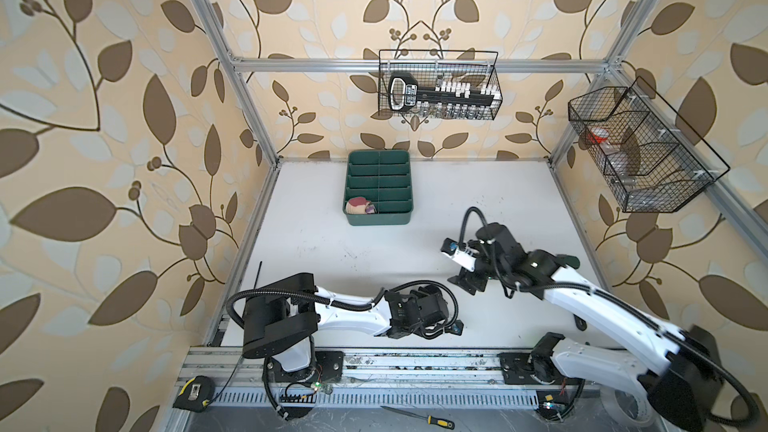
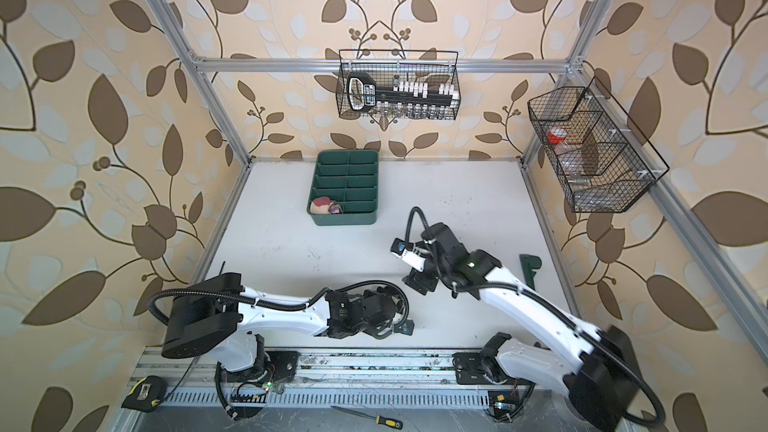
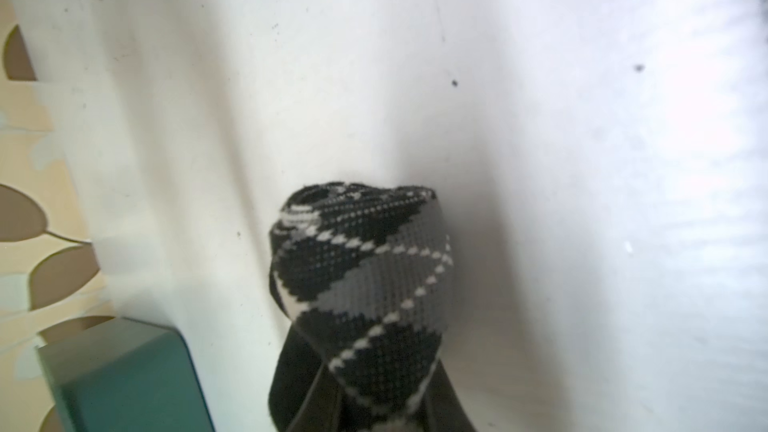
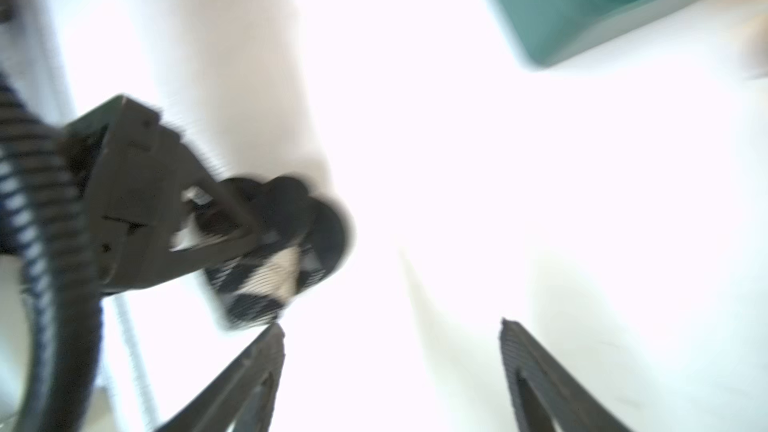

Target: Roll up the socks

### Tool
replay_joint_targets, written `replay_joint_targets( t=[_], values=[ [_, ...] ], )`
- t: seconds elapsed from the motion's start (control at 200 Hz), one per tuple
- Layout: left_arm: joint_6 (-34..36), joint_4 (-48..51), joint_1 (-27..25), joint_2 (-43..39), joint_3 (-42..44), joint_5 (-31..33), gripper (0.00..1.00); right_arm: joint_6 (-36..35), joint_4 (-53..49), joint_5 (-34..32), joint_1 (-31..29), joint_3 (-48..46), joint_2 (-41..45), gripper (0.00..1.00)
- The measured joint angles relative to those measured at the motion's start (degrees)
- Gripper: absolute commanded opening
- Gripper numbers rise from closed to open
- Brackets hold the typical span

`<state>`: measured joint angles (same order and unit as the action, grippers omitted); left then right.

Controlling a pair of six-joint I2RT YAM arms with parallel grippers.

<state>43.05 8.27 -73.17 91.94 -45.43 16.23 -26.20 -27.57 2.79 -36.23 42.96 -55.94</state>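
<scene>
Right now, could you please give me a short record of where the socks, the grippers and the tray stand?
argyle sock: rolled into a tight bundle, clamped in the left gripper
beige sock: rolled, in the nearest left compartment of the green tray
left gripper: shut on the argyle sock
right gripper: open, holding nothing, close beside the bundle
green tray: at the far side of the white table, left of centre
task state: both socks look rolled; only the beige sock is in the tray
</scene>
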Motion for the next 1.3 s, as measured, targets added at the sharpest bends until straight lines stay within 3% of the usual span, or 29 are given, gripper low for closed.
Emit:
replay_joint_targets(
  t=[0.105,0.245,0.47,0.6,0.8,0.995,1.16,1.3],
  values=[
    [-2.10,1.81,2.03,1.60,-2.82,-4.48,0.19,-2.23,6.03,-8.41,2.67,-7.32,14.91,0.94],
    [-4.87,4.24,3.85,4.35,-6.95,-9.11,0.20,-4.85,8.55,-13.99,4.94,-12.39,28.09,0.94],
    [-10.93,7.78,9.94,9.64,-14.47,-22.82,0.22,-6.69,1.97,-13.49,5.46,-10.36,30.82,0.87],
    [-13.86,10.01,13.20,12.20,-17.75,-30.93,0.22,-8.11,-2.91,-12.63,2.89,-9.01,31.28,0.86],
    [-18.43,10.75,17.22,14.45,-19.50,-40.41,0.23,-12.96,-9.79,-15.56,-8.11,-8.96,33.86,0.82],
    [-21.03,10.86,19.19,15.69,-20.11,-45.33,0.25,-13.31,-13.46,-25.29,-27.08,-10.58,32.44,0.80],
    [-22.95,11.89,20.44,17.33,-21.64,-49.07,0.27,-11.74,-9.86,-34.56,-43.93,-15.91,23.50,0.83],
    [-24.33,11.47,21.22,17.46,-21.29,-50.95,0.31,-10.88,-4.42,-37.33,-46.95,-19.93,14.82,0.85]
  ],
)
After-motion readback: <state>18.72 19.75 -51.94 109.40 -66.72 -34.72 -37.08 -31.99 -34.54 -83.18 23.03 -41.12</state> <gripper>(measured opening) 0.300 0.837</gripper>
